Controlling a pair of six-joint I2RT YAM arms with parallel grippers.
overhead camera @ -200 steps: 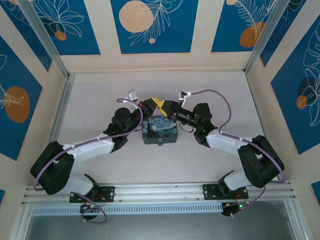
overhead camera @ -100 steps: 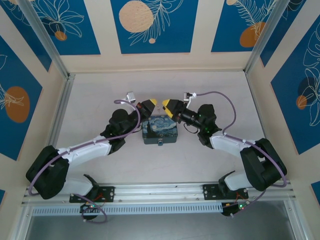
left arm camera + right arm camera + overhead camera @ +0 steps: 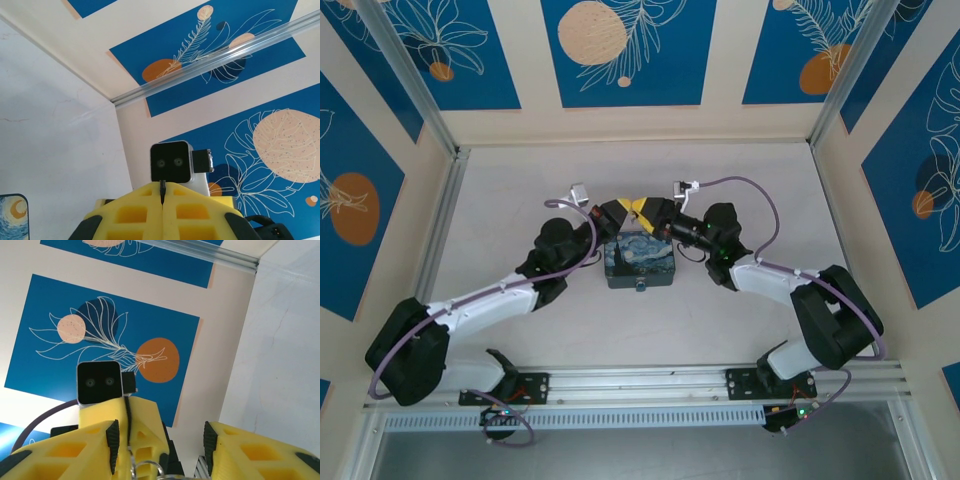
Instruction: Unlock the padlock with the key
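My left gripper (image 3: 163, 196) is shut on the key (image 3: 162, 189), a thin dark sliver poking out between its yellow fingertips. In the top view both grippers meet tip to tip above the far edge of the painted tin (image 3: 640, 262): the left gripper (image 3: 618, 211) and the right gripper (image 3: 651, 211). My right gripper (image 3: 160, 445) is open, and the left gripper's yellow fingers (image 3: 145, 435) sit between its jaws, close to the left pad. A small metal ring (image 3: 148, 471) hangs below them. A tiny dark piece at the tin's near edge (image 3: 640, 287) looks like the padlock.
The tin stands mid-table on the pale surface (image 3: 520, 180). Aluminium posts (image 3: 440, 180) and patterned blue walls (image 3: 620, 50) close in the back and sides. A rail (image 3: 640, 385) with both arm bases runs along the near edge.
Half a second ago the two grippers stood apart above the tin. They have come back together, and the right gripper's jaws now straddle the left gripper's tips.
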